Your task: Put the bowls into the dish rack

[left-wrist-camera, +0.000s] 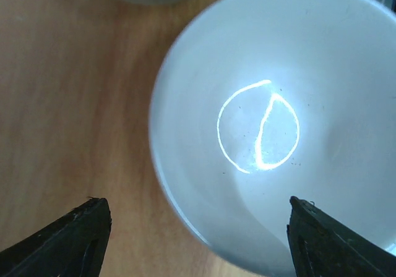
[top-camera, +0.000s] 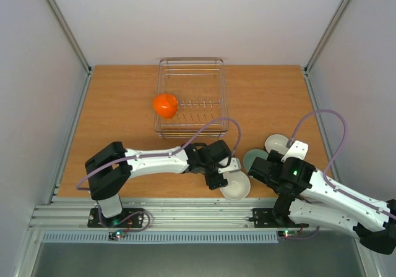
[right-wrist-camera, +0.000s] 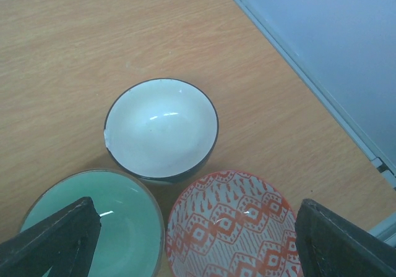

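The wire dish rack stands at the back middle, with the orange bowl on edge at its left side. My left gripper is open over a plain white bowl; in the left wrist view the bowl has its near rim between the spread jaws of the gripper. My right gripper is open and empty above three bowls: a white one with a dark rim, a mint-green one and a red-and-white patterned one, with the gripper over the last two.
The mint bowl and the dark-rimmed white bowl sit close beside the left gripper's bowl. The patterned bowl is hidden under the right arm in the top view. The table's right edge rail runs near the bowls.
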Available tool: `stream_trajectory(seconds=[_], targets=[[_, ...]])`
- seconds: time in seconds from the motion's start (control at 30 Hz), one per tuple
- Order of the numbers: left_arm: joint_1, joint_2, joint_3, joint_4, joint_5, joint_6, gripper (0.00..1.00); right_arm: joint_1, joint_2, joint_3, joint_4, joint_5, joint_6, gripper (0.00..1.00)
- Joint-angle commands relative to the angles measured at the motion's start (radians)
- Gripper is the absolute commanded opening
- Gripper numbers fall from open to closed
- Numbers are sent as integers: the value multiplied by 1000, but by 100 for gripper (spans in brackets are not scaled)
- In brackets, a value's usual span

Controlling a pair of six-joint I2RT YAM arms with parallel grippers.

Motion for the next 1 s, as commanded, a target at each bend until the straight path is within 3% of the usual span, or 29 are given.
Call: stream_trajectory(seconds=[0.0,0.07,0.2,0.27,0.3,0.43,0.53,0.87,0.97], targets=[[-12,46,27,-5,2,14,77,8,-34,-10,0,42,30,86],[-12,55,30,-2,-8,12,71,8,-42,-12,4,40,25,86],[-12,68,33,-2,-15,12,41,8,-51,-15,23,37,7,86],[-12,71,36,-1,-29,13,10,8,-55,-18,30,37,0,86],[-12,70,36,0,-42,11,2,8,-58,-20,31,37,-2,86],[-11,44,34,7,-98,19,0,8,-71,-31,88,23,-68,87],[18,-4,33,12,-137,34,1,8,-66,-41,219,-20,-223,87],[301,-256,-5,52,-146,23,0,8,-79,-65,665,-205,-612,86],[395,-327,-11,48,-85,9,0,6,-86,-80,804,-279,-707,87]])
